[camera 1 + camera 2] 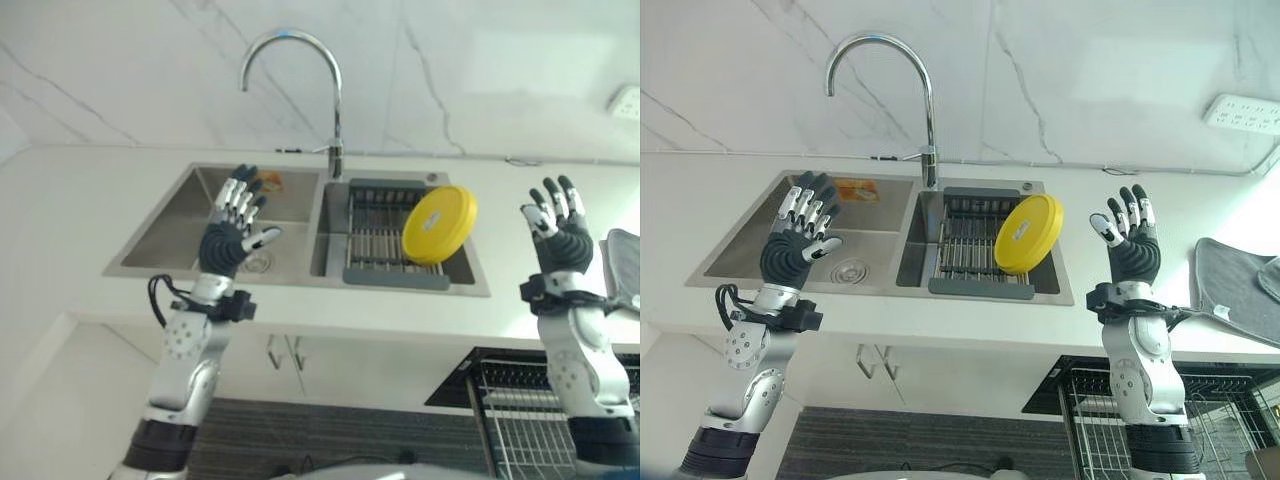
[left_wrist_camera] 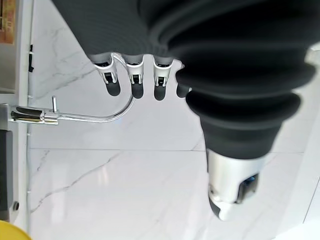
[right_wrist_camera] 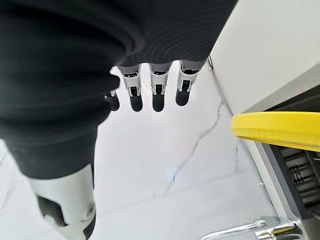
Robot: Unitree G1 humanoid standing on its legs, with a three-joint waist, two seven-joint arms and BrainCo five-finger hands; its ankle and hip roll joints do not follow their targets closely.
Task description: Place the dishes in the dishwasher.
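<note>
Leaning yellow plate [image 1: 1028,234] in sink rack [image 1: 970,250]

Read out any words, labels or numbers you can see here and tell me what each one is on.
No text here can be read.
Yellow plate in the sink rack: a small pale label, too small to read.
Orange packet at the back of the left sink basin: print too blurred to read.

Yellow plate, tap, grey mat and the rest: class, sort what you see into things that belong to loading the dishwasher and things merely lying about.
Belong to the job:
yellow plate, leaning in the sink rack
dishwasher basket, pulled out below the counter
left hand and right hand, both raised and open

Lying about:
tap
grey mat on the counter
wall socket
</note>
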